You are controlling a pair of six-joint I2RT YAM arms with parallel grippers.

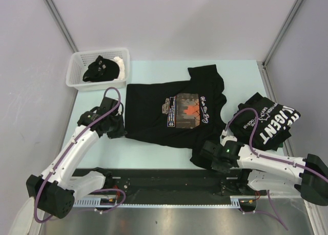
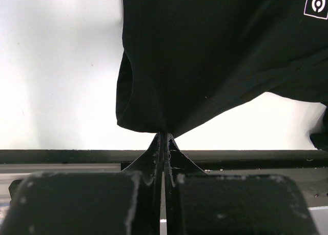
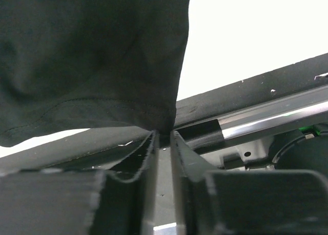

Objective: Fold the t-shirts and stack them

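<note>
From above, the printed t-shirt (image 1: 174, 112) lies spread flat on the table (image 1: 154, 71), between the two pincers. The left pincer (image 1: 117, 126) is at the shirt's near left corner. The right pincer (image 1: 212, 169) is at its near right edge. Beyond the right pincer and to its right, the lettered t-shirt (image 1: 271, 119) lies folded, close to the table's right edge. Far beyond the left pincer stands a white basket (image 1: 77, 73) with dark cloth inside. To the left of the left pincer the table is bare.

In the left wrist view, the left pincer is fully closed and pinches a corner of the black cloth at its tips. The shirt spreads ahead and to the right, and bare table lies to the left.

In the right wrist view, the right pincer is nearly closed, with only a thin gap. The stitched edge of the shirt sits between its tips. The cloth lies ahead and to the left; to the right there are bare table and a black rail (image 3: 256, 94).
</note>
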